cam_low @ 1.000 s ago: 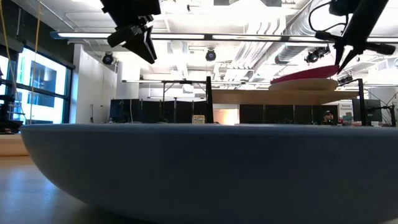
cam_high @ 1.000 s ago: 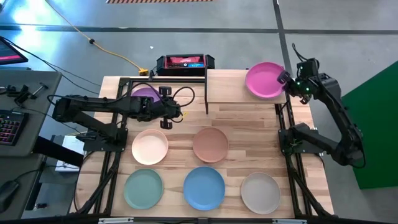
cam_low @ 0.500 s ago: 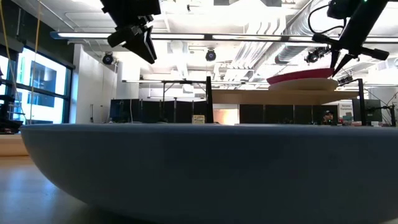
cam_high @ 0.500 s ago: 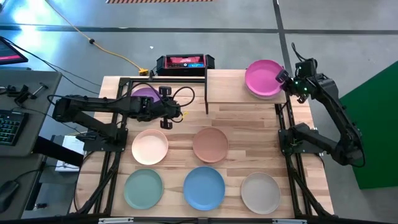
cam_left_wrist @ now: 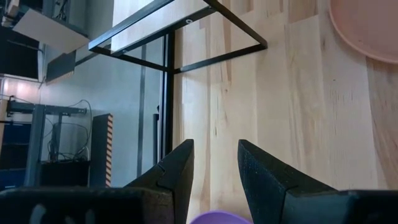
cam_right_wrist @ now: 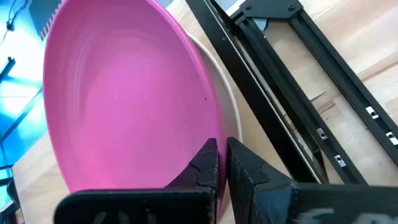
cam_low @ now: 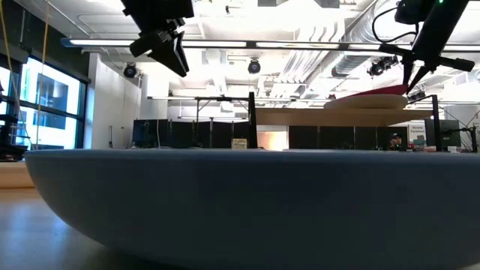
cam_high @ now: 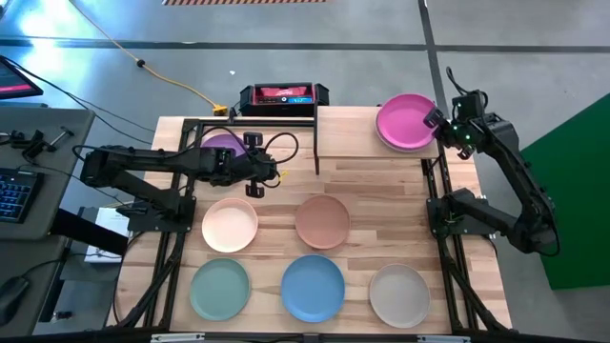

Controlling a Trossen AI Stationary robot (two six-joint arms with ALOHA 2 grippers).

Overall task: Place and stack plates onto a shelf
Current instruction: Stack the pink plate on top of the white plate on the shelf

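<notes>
The right gripper (cam_right_wrist: pixel 222 163) pinches the magenta plate (cam_right_wrist: pixel 124 99) atop a beige plate (cam_right_wrist: pixel 231 118) on the shelf (cam_high: pixel 353 129); the left gripper (cam_left_wrist: pixel 214 165), jaws parted and empty, waits over the purple plate (cam_high: pixel 221 143), six plates unstacked.

A robotics lab or workshop. Exposed ceiling ducts (cam_low: pixel 352 34) hang overhead. A keyboard (cam_high: pixel 11 195) sits by the wooden table (cam_high: pixel 372 186) on a separate desk.

You look straight down from above; level from beside the blue plate (cam_low: pixel 225 202); wrists close in.
</notes>
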